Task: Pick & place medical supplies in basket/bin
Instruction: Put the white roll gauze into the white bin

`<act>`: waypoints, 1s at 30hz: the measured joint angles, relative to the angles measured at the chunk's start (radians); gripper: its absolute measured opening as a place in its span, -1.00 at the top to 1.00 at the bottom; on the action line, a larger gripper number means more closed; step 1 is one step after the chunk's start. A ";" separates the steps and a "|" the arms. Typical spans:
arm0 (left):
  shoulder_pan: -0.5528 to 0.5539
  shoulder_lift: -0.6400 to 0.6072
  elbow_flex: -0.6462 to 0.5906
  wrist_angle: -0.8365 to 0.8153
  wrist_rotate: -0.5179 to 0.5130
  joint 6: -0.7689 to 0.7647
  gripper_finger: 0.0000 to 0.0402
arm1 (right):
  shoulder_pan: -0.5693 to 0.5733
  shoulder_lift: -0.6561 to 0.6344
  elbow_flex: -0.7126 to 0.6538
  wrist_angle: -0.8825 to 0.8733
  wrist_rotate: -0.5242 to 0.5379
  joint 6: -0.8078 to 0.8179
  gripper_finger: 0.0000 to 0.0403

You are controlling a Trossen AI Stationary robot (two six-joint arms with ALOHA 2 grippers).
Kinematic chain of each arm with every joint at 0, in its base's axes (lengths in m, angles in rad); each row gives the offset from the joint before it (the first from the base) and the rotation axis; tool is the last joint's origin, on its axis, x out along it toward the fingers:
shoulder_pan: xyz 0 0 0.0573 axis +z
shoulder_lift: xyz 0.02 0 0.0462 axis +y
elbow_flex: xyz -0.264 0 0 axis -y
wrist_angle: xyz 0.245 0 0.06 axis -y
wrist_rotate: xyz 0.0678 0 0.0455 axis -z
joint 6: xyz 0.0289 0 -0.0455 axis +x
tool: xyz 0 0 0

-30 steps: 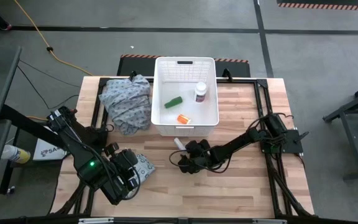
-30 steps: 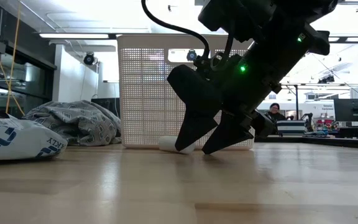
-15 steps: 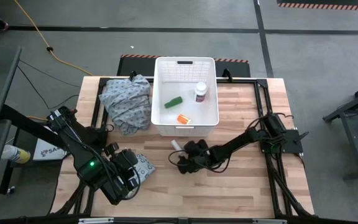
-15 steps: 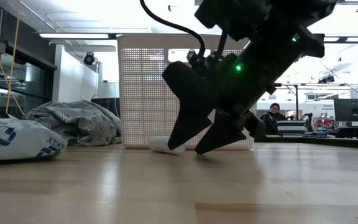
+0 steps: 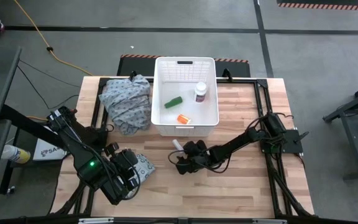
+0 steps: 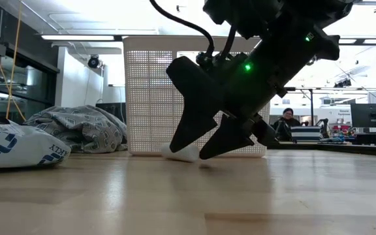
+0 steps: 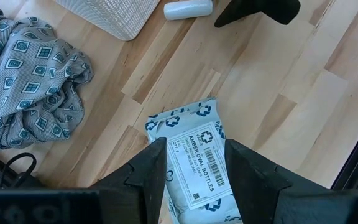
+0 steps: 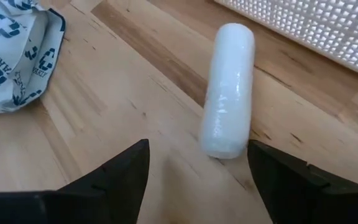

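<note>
The right gripper (image 6: 198, 151) is lowered to the table just in front of the bin (image 5: 185, 127), jaws spread and nothing clamped; the white tube (image 8: 229, 90) is seen lying flat between its fingers (image 8: 114, 177) in the right wrist view, nearer one finger than the other. The tube lies just beside the bin's perforated front wall, apparently not touching it. The left gripper (image 7: 194, 171) is held over the packet (image 7: 197, 158) near the table's left front, jaws parted and straddling it, with no grip established; the fingertips are well above the packet. Inside the bin, the pill bottle (image 5: 200, 92), green box (image 5: 173, 101) and orange piece (image 5: 183, 118) are already placed; the tube and the packet remain outside. Risks, as judged: the tube is round and can roll out sideways when the jaws close off centre; a finger pressed on its end could push it against the bin wall or nudge the bin itself. The packet is soft and flat, so the fingers may slide over it or pinch only a fold. For clearance, open table is available in front and to the right of the right gripper; the bin wall limits travel behind it, and its rim must be cleared by a lift before any move inward. The cloth (image 5: 126, 102) lies against the bin's left side.
</note>
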 joint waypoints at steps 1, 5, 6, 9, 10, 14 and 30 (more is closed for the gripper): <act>0.000 0.000 0.000 0.000 0.000 0.000 0.03 | -0.003 0.000 0.000 0.000 0.000 0.000 -0.28; 0.000 0.000 0.000 0.000 0.000 0.000 0.03 | -0.024 0.000 0.000 0.004 -0.002 -0.021 -0.18; 0.000 0.000 0.000 0.000 0.000 0.000 0.03 | -0.027 0.000 0.000 0.009 -0.005 -0.030 -0.15; 0.000 0.000 0.000 0.000 0.000 0.000 0.03 | -0.041 0.000 0.000 0.029 -0.036 -0.050 -0.07; 0.000 0.000 0.000 0.000 0.000 0.000 0.03 | -0.046 0.000 0.000 0.031 -0.046 -0.052 -0.04; 0.000 0.000 0.000 0.000 0.000 0.000 0.03 | -0.063 0.000 0.000 0.031 -0.066 -0.074 0.04; 0.000 0.000 0.000 0.000 0.001 0.029 0.03 | -0.071 0.014 0.001 0.038 -0.068 -0.035 0.24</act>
